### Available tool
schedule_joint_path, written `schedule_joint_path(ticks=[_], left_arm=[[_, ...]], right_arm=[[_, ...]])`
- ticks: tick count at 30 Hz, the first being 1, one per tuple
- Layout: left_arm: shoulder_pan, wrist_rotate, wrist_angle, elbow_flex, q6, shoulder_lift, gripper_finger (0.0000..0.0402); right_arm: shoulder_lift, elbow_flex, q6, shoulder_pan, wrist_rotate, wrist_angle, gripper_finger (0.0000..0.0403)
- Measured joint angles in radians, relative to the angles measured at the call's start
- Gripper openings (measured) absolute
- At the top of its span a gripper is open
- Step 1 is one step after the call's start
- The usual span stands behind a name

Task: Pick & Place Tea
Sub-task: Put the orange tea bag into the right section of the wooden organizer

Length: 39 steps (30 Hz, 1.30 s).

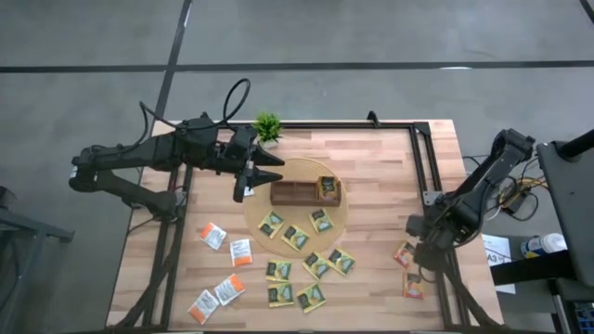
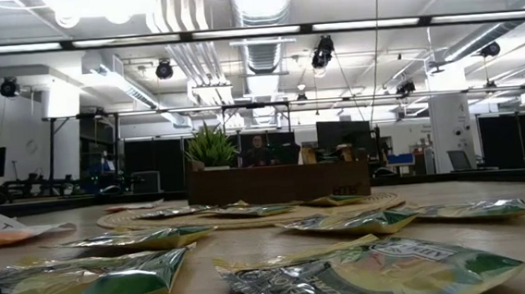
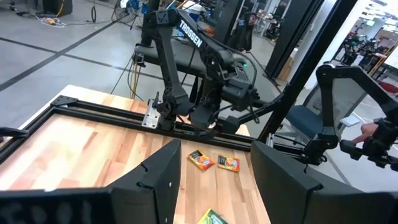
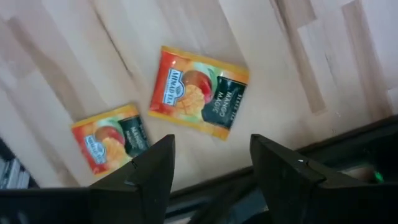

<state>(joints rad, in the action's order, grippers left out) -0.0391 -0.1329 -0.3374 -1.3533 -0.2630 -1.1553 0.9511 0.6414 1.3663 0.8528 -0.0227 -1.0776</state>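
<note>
two orange mango sachets (image 4: 198, 91) lie flat near the table's frame rail (image 4: 348, 149) under the right gripper (image 4: 211, 177), whose half-open, empty fingers could skid off the thin paper or strike that rail, while the left gripper (image 1: 249, 176) waits half open by the tray (image 1: 299, 193).

hidden in low view: tray (image 1: 295, 193) contents behind tray wall | low view: near sachets (image 2: 364, 271) blurred, cropped

Wooden table (image 1: 371, 176) carries scattered tea sachets (image 1: 297, 297), round mat (image 1: 297, 172), plant (image 1: 267, 125).
</note>
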Motion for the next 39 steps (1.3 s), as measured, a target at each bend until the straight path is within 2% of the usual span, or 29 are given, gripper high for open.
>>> schedule_joint_path(ticks=[6, 11, 22, 39], left_arm=[[0.000, 0.000, 0.000, 0.000, 0.000, 0.000, 0.0188], [0.000, 0.000, 0.000, 0.000, 0.000, -0.002, 0.0188], [0.001, 0.000, -0.001, 0.000, -0.033, -0.003, 0.0188], [0.001, 0.000, 0.006, 0.000, -0.084, -0.003, 0.0188]], right_arm=[[0.036, -0.038, 0.020, 0.000, 0.000, 0.034, 0.0208], [0.038, -0.096, 0.046, 0.000, -0.001, 0.172, 0.0208], [0.038, -0.241, 0.105, 0.000, -0.001, 0.330, 0.0208], [0.035, -0.295, 0.146, -0.001, 0.005, 0.356, 0.0208]])
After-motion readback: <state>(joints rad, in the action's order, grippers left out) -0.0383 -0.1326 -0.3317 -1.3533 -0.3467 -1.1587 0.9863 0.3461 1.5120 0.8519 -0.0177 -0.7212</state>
